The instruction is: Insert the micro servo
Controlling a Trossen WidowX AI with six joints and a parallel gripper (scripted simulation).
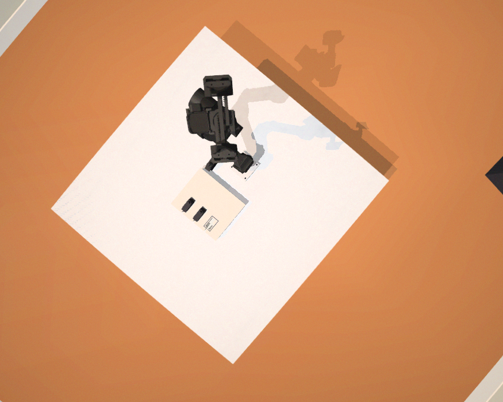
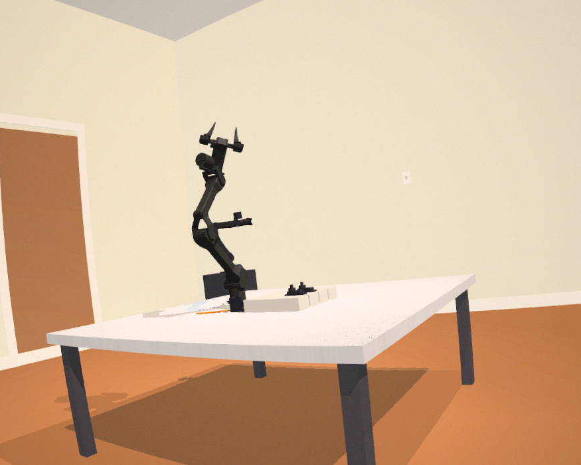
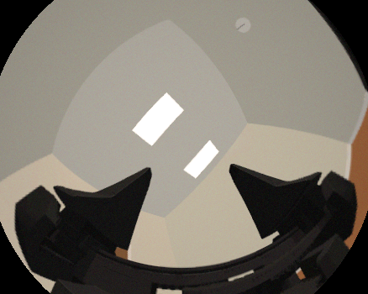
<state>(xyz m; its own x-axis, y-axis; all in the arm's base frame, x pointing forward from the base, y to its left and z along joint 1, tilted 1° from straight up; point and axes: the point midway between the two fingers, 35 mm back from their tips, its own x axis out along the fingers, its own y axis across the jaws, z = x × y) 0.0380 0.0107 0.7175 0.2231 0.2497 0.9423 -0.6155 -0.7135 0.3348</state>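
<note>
I've got the white table (image 2: pixel 380 320) in the lower half of the exterior view, w/ the black arm (image 2: pixel 216 240) standing near its middle. The arm is reared up high, bent in a zigzag, wrist pointing at the ceiling. On the table just in front of the arm's base sits the cream deck (image 1: pixel 217 194), a flat block. Two dark servos (image 1: pixel 194 208) sit side by side in the deck; next to them, toward the deck's corner, is the marked pocket (image 1: pixel 211 223), outlined, nothing dark in it. The end effector (image 2: pixel 224 133) is at the very top of the arm, well apart from the deck, fingers spread wide & holding nothing; the wrist view shows ceiling, walls and two light panels between them. Loose servo: I can't pick it out for sure. There's an orange streak (image 2: pixel 213 311) by the arm's base, maybe its cable, too small to tell.
</note>
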